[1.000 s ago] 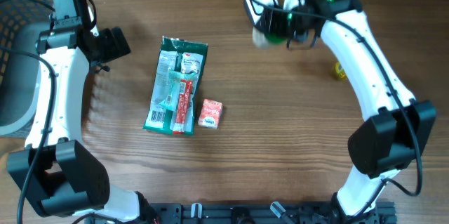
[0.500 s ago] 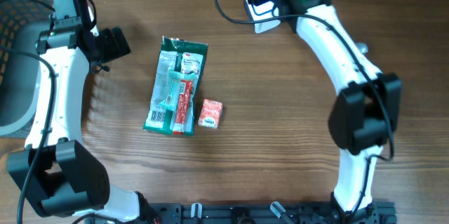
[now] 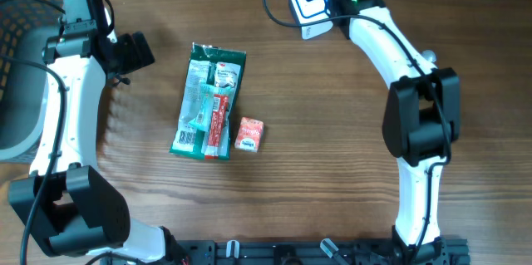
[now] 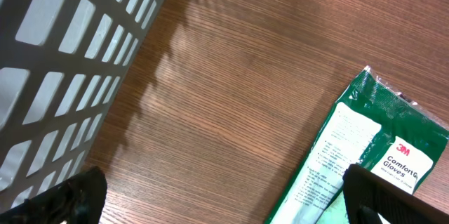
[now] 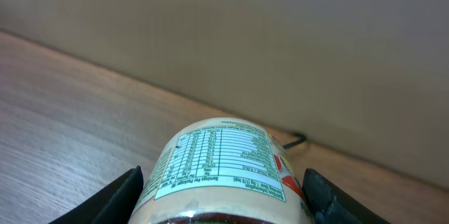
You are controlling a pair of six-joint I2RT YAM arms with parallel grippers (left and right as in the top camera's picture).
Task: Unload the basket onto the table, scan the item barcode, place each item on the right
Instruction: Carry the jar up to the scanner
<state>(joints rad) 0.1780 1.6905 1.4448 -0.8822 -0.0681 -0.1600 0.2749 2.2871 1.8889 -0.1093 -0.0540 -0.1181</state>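
Right gripper (image 5: 223, 208) is clamped on a labelled can (image 5: 221, 161) at the far edge of the table (image 3: 332, 149), nutrition panel facing the wrist camera. From overhead the arm hides the can. Left gripper (image 3: 133, 51) has its jaws wide apart, between grey basket (image 4: 56, 76) and green glove packet (image 3: 208, 99). Small red box (image 3: 249, 134) lies just beside the packet.

The worktop (image 4: 231, 76) is matt grained wood, the glove packet (image 4: 365, 161) glossy plastic film, the basket (image 4: 63, 62) smooth grey plastic, the container (image 5: 221, 164) glossy-labelled.
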